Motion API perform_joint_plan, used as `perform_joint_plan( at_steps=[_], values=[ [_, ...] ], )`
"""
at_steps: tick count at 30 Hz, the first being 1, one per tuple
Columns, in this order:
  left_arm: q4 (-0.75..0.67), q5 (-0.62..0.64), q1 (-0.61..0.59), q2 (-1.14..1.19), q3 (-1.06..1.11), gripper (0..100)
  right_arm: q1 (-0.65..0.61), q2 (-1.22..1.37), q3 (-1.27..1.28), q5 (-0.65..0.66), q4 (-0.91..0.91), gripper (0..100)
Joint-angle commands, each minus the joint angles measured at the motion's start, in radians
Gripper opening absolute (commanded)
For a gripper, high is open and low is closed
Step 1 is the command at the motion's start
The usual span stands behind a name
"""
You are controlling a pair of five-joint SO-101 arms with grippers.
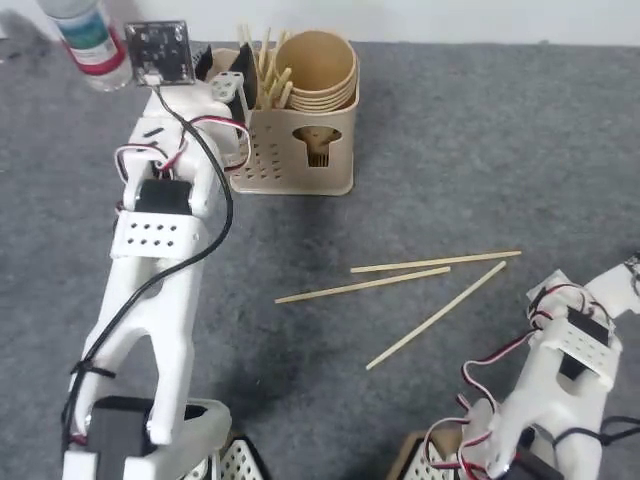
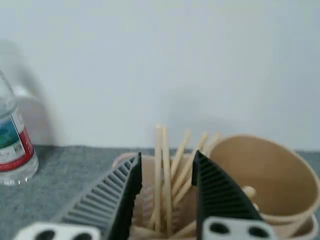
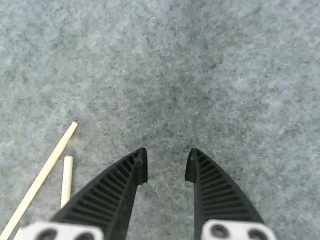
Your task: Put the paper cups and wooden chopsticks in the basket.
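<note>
At the far edge of the grey felt table, the beige perforated plastic basket holds stacked brown paper cups and upright wooden chopsticks. Three loose chopsticks lie mid-table. Hovering at the basket, the left gripper, parted and empty, could snag the upright sticks. Toward the near right corner, the right gripper gapes empty.

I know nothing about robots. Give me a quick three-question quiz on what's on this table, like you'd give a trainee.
1. True or false: the stacked paper cups sit inside the basket.
2. How many loose chopsticks lie on the grey mat? A two, B three, C five.
3. Which is up at the basket: the left gripper or the right gripper?

Key: 1 true. 2 B. 3 left gripper.
</note>
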Motion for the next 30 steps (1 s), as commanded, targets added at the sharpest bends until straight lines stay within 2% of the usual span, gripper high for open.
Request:
perform_joint_plan(
  at_steps=[1,4,7,11,14,24,27,30],
  values=[
    [0.250,-0.095,0.069,-0.035,-0.133,17,-0.008,-0.027,-0.046,0.012,-0.019,14.0],
    [0.463,-0.249,0.209,-0.034,-0.182,17,-0.008,-0.027,-0.046,0.012,-0.019,14.0],
    [0.591,-0.437,0.361,-0.025,-0.179,17,-0.008,-0.027,-0.046,0.012,-0.019,14.0],
    [0.647,-0.608,0.503,-0.009,-0.113,17,-0.008,-0.027,-0.046,0.012,-0.019,14.0],
    [0.669,-0.692,0.548,0.064,-0.081,17,-0.008,-0.027,-0.046,0.012,-0.019,14.0],
    [0.697,-0.718,0.612,0.423,-0.194,17,-0.008,-0.030,-0.046,0.012,-0.019,14.0],
    [0.720,-0.772,0.658,0.539,-0.269,17,-0.008,-0.030,-0.046,0.012,-0.018,14.0],
    [0.760,-0.770,0.671,0.666,-0.400,17,-0.008,-0.030,-0.046,0.012,-0.016,14.0]
  ],
)
